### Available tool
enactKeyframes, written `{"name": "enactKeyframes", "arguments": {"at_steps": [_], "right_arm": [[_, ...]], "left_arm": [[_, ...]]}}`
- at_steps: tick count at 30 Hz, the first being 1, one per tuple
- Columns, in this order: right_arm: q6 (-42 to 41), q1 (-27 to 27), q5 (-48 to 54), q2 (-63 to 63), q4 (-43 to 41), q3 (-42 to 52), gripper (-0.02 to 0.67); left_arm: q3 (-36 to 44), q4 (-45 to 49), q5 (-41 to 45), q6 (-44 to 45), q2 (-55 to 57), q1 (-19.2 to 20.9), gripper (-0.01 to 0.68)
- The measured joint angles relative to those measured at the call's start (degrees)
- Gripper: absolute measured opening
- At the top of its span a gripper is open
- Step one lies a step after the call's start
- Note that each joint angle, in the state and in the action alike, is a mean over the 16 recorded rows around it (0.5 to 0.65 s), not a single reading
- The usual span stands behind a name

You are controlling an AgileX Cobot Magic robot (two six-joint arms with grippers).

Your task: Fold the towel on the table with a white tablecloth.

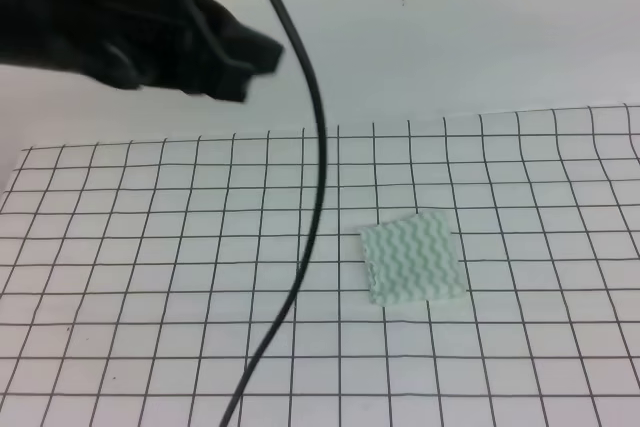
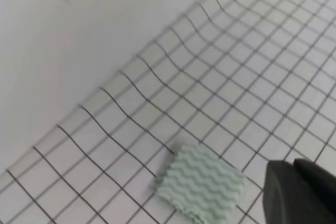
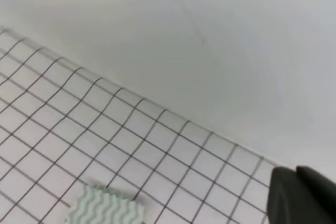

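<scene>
The towel [image 1: 413,258] lies small and squared on the white tablecloth [image 1: 150,247], at about four o'clock from the table [image 1: 560,367] centre, its edges stacked in layers, so it looks folded already. The left tool [image 2: 299,190] hangs raised at ten o'clock, well apart from it; the right tool [image 3: 302,195] shows only a dark edge. I cannot tell whether either is released or clenched
</scene>
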Motion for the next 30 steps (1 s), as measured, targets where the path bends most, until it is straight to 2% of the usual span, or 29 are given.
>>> {"name": "enactKeyframes", "arguments": {"at_steps": [5, 12, 21, 30], "right_arm": [[7.81, 0.00, -2.56, -13.22, -7.00, 7.10, 0.000], [14.51, 0.00, -8.91, -31.79, -10.28, 25.64, 0.000], [14.46, 0.02, -16.76, -50.50, -9.97, 50.44, 0.000], [12.60, 0.10, -17.57, -56.72, -10.17, 61.25, 0.000]], "left_arm": [[5.18, 1.04, -5.79, -2.31, -11.97, 0.12, 0.000], [20.05, -1.00, -15.11, -3.66, -27.77, 0.12, 0.000], [41.62, -6.42, -21.98, -4.52, -44.68, 0.12, 0.000], [51.87, -9.27, -22.08, -6.40, -53.97, 0.12, 0.000]]}}
